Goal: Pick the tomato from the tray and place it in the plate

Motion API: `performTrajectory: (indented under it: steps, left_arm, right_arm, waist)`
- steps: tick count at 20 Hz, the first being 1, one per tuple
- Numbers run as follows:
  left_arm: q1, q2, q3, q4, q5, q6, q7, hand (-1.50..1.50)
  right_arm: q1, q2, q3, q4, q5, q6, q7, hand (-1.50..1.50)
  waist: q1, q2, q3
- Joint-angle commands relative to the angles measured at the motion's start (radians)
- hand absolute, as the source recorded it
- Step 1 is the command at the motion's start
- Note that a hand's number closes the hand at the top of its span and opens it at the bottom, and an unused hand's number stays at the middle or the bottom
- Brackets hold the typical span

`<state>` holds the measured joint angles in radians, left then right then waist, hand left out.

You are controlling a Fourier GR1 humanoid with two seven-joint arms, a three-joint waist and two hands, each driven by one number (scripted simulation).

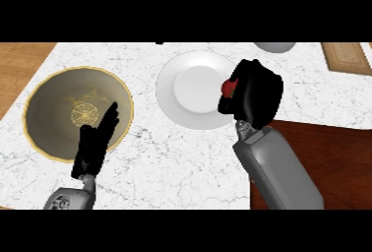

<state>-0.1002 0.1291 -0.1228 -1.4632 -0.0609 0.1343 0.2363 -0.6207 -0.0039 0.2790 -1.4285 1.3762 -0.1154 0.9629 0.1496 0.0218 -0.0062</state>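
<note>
Tomato, small, round and red [230, 88], sits wrapped in the curled black fingers of the right hand [253, 93], just over the right rim of the round white plate [190, 91]. Left hand [95, 142] rests open, fingers straight, across the gold-rimmed round bowl [54, 96].

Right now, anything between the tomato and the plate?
Nothing visible. The right hand is curled round the tomato at the white plate's right rim, and the plate's surface shows bare. The left hand rests open over the gold-rimmed bowl, off to the left and out of the path.
</note>
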Motion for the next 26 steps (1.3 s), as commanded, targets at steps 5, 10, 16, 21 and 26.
performTrajectory:
  steps: [5, 10, 16, 21, 26]
  left_arm:
    - [-0.021, -0.004, -0.007, 0.017, -0.007, -0.005, -0.007, 0.0]
    - [-0.044, -0.013, -0.008, 0.025, -0.009, 0.0, 0.011, 0.0]
    - [-0.025, -0.005, 0.013, 0.048, -0.008, 0.005, -0.026, 0.0]
    - [-0.021, -0.028, 0.0, 0.064, -0.029, 0.034, -0.025, 0.0]
    - [-0.048, -0.009, 0.02, 0.052, 0.006, -0.007, -0.008, 0.0]
  right_arm:
    - [-0.27, 0.004, -0.002, 0.23, 0.086, -0.035, 0.394, 1.5]
    - [-0.335, 0.003, -0.034, 0.38, 0.066, -0.096, 0.448, 1.5]
    - [-0.374, 0.003, -0.066, 0.526, 0.008, -0.175, 0.459, 1.5]
    - [-0.36, 0.003, -0.1, 0.651, -0.131, -0.209, 0.402, 1.5]
    - [-0.355, 0.003, -0.16, 0.726, -0.328, -0.284, 0.3, 1.5]
  waist:
    - [0.028, 0.005, 0.001]
    - [0.017, 0.011, 0.004]
    - [-0.005, 0.009, 0.005]
    - [-0.016, 0.01, 0.006]
    - [-0.005, 0.014, 0.007]
